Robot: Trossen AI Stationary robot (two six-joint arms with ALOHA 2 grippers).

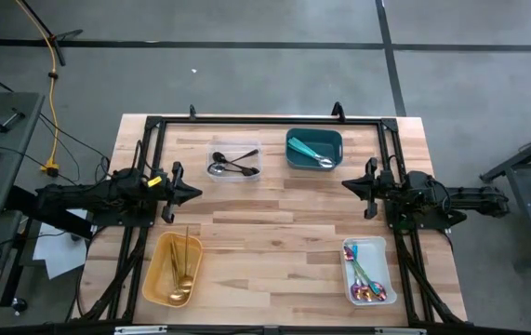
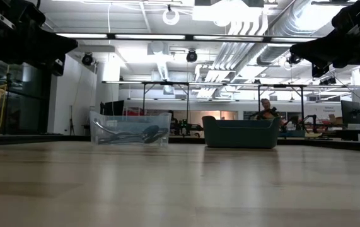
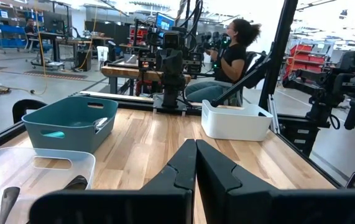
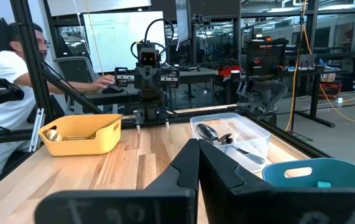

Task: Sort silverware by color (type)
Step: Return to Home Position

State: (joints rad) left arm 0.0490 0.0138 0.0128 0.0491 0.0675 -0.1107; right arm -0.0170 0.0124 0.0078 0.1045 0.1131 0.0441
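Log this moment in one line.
left claw shut, parked left | right claw shut, parked right | silverware sorted in four bins

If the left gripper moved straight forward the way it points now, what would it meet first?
Probably the right gripper, which faces it across the bare table. Nothing else shows in the left gripper's line, though height is hard to judge.

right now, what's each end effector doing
Left end effector: shut, empty, parked over the table's left side.
Right end effector: shut, empty, parked over its right side.
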